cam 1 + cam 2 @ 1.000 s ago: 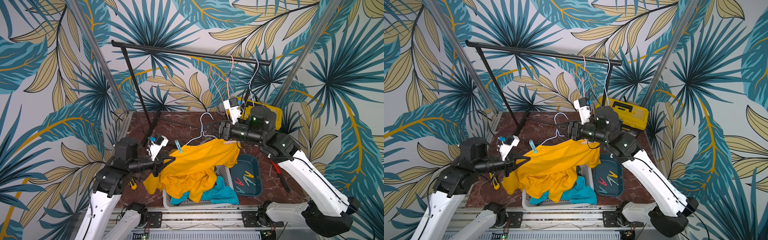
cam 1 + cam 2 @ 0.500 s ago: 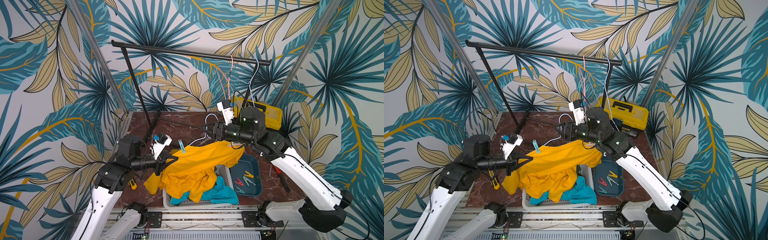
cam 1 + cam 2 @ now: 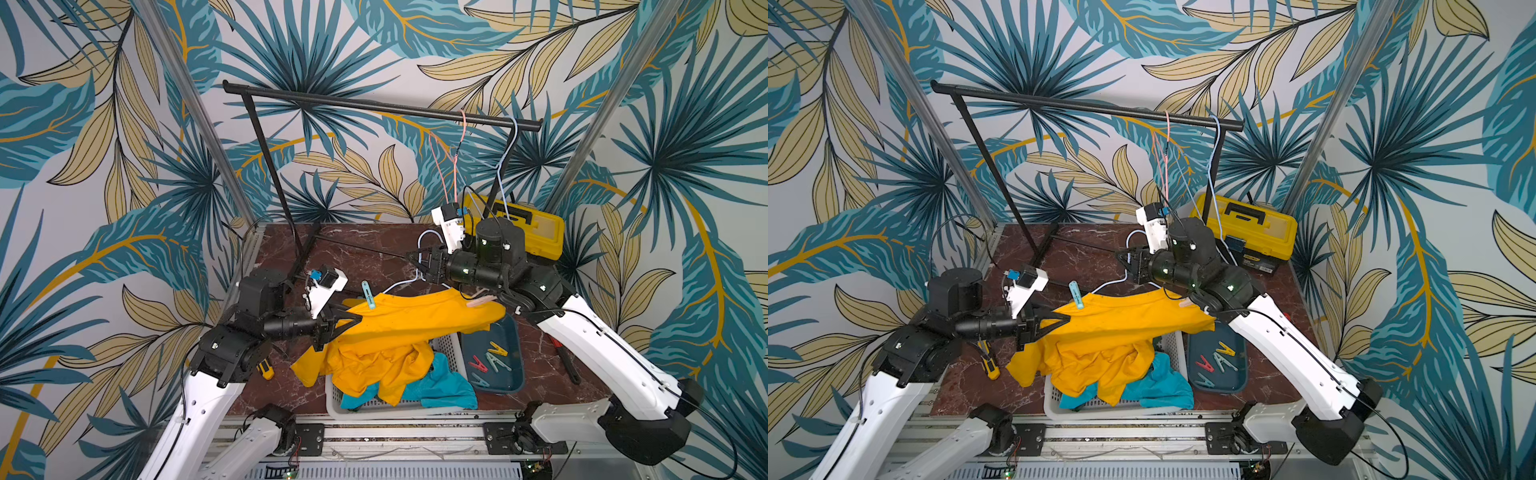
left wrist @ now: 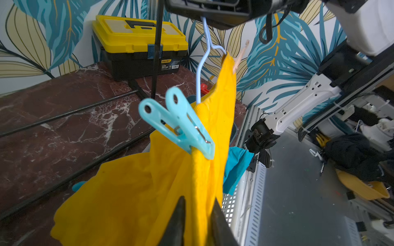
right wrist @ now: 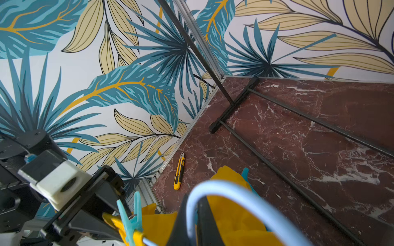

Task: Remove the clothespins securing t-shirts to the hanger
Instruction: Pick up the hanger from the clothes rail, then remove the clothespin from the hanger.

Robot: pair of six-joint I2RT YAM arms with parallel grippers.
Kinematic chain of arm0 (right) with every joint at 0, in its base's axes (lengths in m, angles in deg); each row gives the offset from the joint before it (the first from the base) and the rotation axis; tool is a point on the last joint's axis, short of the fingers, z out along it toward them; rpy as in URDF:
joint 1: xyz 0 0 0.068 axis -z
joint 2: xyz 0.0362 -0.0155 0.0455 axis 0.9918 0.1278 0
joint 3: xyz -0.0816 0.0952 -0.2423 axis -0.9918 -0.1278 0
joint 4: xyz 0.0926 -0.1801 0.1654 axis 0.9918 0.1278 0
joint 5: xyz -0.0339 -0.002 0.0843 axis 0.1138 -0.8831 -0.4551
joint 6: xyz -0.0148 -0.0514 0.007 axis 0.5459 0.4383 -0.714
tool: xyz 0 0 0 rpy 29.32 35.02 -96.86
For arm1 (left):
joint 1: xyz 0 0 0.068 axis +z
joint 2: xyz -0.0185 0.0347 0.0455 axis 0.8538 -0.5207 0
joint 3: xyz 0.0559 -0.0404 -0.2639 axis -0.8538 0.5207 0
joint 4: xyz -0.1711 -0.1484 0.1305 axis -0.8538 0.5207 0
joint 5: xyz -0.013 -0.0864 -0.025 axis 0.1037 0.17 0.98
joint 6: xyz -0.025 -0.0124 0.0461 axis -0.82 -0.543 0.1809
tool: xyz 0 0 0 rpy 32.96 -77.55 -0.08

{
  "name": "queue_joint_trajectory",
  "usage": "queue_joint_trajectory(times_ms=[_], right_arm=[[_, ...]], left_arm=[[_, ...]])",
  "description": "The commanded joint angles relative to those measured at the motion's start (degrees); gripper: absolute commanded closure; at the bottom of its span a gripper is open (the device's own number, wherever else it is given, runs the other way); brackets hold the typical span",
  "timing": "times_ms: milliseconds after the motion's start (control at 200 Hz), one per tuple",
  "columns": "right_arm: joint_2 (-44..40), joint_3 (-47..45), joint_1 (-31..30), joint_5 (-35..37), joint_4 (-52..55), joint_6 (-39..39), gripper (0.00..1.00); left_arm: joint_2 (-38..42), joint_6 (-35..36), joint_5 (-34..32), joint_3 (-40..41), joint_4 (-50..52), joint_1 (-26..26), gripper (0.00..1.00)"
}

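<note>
The right gripper [image 3: 417, 259] is clamping down now. A second ago its jaws were gaping beside the pale blue hanger [image 3: 401, 284], and now they're shut tight on the wire just below its hook. At the same moment the left gripper [image 4: 198, 215] is letting go. It was pinched hard on the shoulder of the yellow t-shirt [image 3: 407, 328], and now its fingers are standing partly apart, with the cloth still running between them. So the hanger is changing hands, I'd say, and that is freeing the left for the teal clothespin [image 4: 179, 123], which is biting the shoulder just ahead of those fingers. A tan clothespin [image 3: 480, 300] is gripping the opposite shoulder, under the right arm. Two pegs are still on, then.

Down below, the shirt's hem is trailing into the white basket [image 3: 446, 347], where a turquoise t-shirt [image 3: 446, 390] is lying bunched. Beside it the dark tray [image 3: 509, 374] is holding four loose clothespins [image 3: 478, 364]: red, yellow, mint, teal. The yellow toolbox [image 3: 536, 232] at the back is sitting shut.
</note>
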Motion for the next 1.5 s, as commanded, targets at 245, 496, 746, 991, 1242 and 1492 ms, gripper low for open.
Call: queue_joint_trajectory(times_ms=[245,496,746,991,1242,1492], right_arm=[[-7.5,-9.3,-0.6,-0.5,-9.1,1.6,0.95],[-13.0,-16.1,-0.5,-2.4,-17.4,2.9,0.95],[-15.1,-17.4,-0.5,-2.2,-17.3,3.6,0.95],[-15.9,-18.1,-0.5,-1.1,-16.9,3.8,0.95],[-15.4,-18.0,-0.5,-1.2,-17.0,3.6,0.95],[-15.0,-18.0,-0.6,-1.5,-17.3,3.3,0.95]], left_arm=[[2.4,-2.5,-3.1,-1.6,-2.9,-0.4,0.0],[-1.1,-11.7,2.5,-4.2,-9.3,3.3,0.0],[-5.1,-22.5,12.6,-5.0,-20.6,4.8,0.0],[-7.5,-24.6,14.1,-5.8,-21.8,2.2,0.1],[-7.1,-23.5,11.9,-4.8,-21.8,-1.4,0.21],[-7.4,-22.0,11.0,-3.6,-21.8,-1.6,0.33]])
